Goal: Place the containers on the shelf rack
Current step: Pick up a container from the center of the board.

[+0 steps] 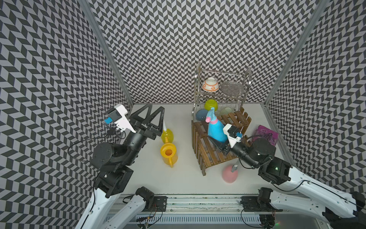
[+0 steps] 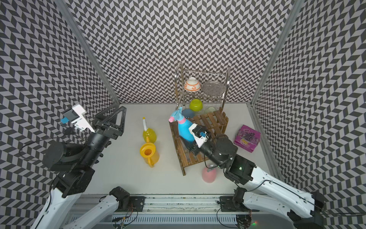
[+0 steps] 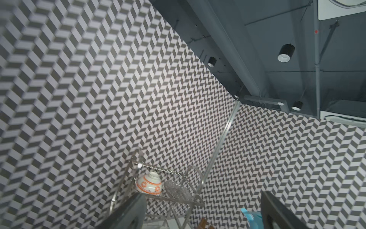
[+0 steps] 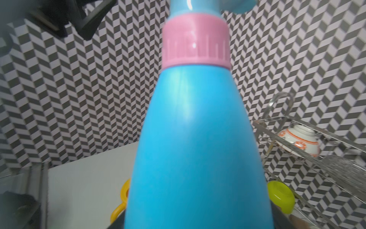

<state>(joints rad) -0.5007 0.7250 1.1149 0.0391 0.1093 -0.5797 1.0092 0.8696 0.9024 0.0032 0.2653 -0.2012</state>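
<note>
The shelf rack (image 1: pixel 210 156) (image 2: pixel 188 158) stands on the pale surface (image 1: pixel 178 119), its lower step toward the robot and its upper step behind. Over the lower step, close to the rise of the upper one, the right tool (image 1: pixel 217 143) (image 2: pixel 188 142) clasps the lower body of the blue spray bottle (image 1: pixel 215 128) (image 2: pixel 185 129) (image 4: pixel 198 138). The bottle tilts, its pink collar and nozzle leaning away from the robot toward the left arm's side. Whether its base touches the slats cannot be told.

The left tool (image 1: pixel 153 115) (image 2: pixel 113 119) hangs raised, well apart from the rack on the left arm's side, with its jaws spread wide and nothing between them.

Off the rack, on that same side, stand the yellow spray bottle (image 1: pixel 167 134) (image 2: pixel 150 134) and, just nearer the robot, the yellow watering can (image 1: pixel 169 154) (image 2: pixel 149 153). The pink spray bottle (image 1: pixel 229 174) (image 2: pixel 209 174) sits on the surface just beside the rack's near corner on the right arm's side.

Directly behind the rack is a steel dish rack (image 1: pixel 198 79) holding an orange-patterned bowl (image 1: pixel 210 84) above and a green bowl (image 1: pixel 211 104) below. A purple packet (image 1: pixel 266 135) lies beside the rack on the right arm's side.
</note>
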